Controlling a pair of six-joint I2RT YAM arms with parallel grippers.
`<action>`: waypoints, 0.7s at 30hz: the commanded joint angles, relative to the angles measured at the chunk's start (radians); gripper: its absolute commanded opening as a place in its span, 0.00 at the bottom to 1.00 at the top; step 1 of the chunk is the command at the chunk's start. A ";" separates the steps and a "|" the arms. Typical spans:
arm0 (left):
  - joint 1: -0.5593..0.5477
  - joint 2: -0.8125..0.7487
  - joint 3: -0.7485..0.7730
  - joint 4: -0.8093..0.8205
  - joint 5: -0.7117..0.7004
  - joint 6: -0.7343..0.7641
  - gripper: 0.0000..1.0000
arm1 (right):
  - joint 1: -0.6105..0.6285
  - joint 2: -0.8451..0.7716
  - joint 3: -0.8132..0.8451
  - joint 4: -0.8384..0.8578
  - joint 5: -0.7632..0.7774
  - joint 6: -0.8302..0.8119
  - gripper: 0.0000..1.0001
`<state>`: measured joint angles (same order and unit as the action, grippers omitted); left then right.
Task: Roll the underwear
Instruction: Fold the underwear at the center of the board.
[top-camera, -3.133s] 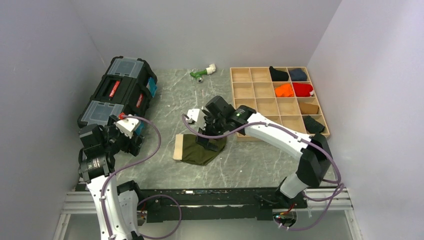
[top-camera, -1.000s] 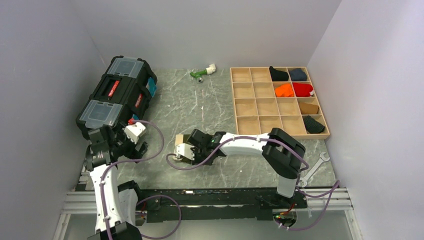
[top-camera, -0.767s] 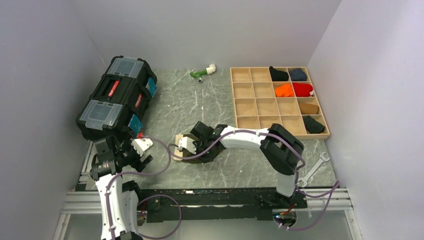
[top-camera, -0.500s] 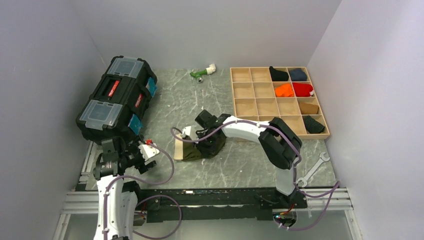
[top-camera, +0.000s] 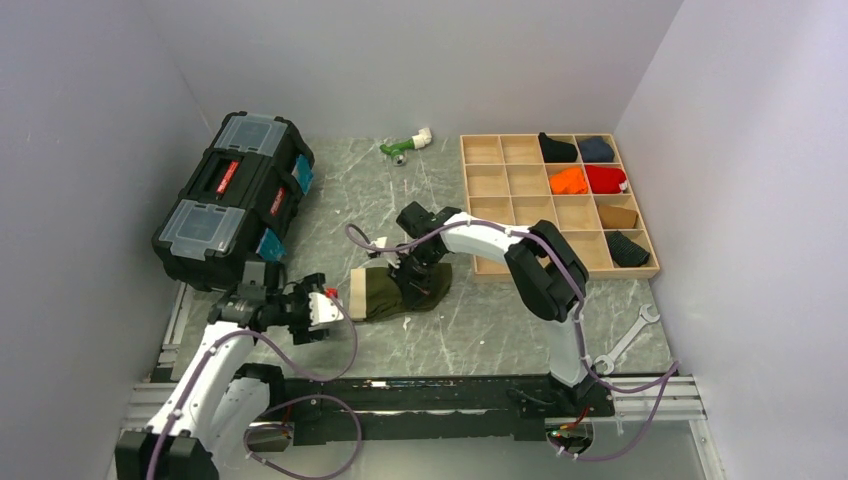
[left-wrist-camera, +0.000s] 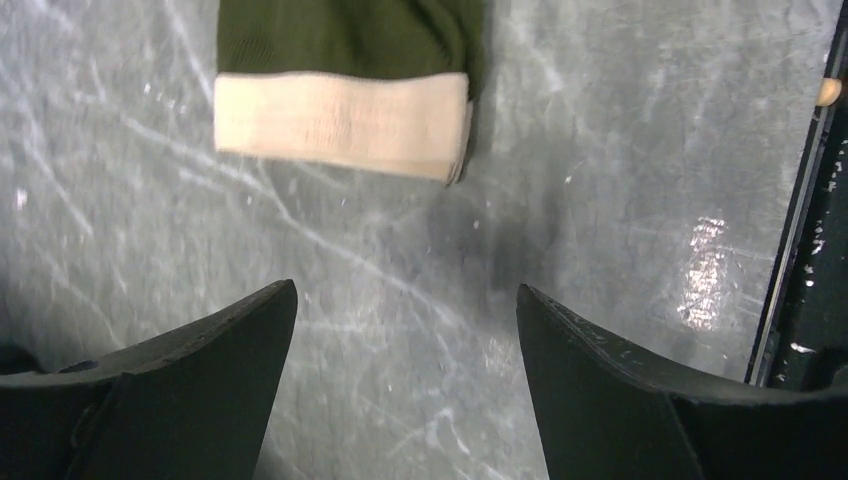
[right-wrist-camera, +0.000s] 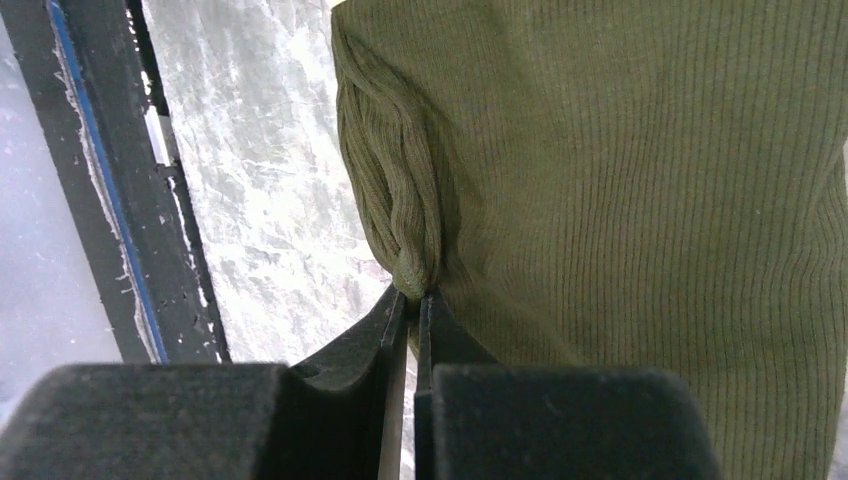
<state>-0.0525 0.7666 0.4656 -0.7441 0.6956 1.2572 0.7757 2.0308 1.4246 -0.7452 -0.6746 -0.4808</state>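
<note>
We have the underwear on the table, about mid-width and towards the near edge. Its cream waistband is at the left end and the olive cloth runs to the right. It lies to the left of the tray's near corner.

Our right claw is over the garment's near side. The right wrist view shows its jaws closed tight on a bunched ridge of the olive cloth, right at the garment's edge. Our left claw hangs low over bare table just left of the waistband, with its jaws wide apart and nothing between them.

As we judge it, the rolling has hardly begun. The garment looks folded into a flat, narrow strip. We see no coil at either end, only the small pinched fold in the right claw.

What is left, we think, is nearly all of it:
- take hold at one end
- turn the cloth over itself along the strip
- leave a tight bundle that holds its shape
</note>
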 joint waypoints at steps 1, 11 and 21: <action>-0.154 0.054 0.033 0.130 -0.091 -0.078 0.86 | -0.022 0.019 0.069 -0.062 -0.086 -0.027 0.00; -0.493 0.190 0.019 0.314 -0.315 -0.163 0.67 | -0.052 0.061 0.098 -0.102 -0.128 -0.028 0.00; -0.632 0.256 -0.034 0.422 -0.489 -0.210 0.58 | -0.073 0.073 0.119 -0.122 -0.150 -0.027 0.00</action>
<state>-0.6605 1.0191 0.4572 -0.4007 0.2886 1.0767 0.7166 2.1002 1.5017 -0.8474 -0.7773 -0.4881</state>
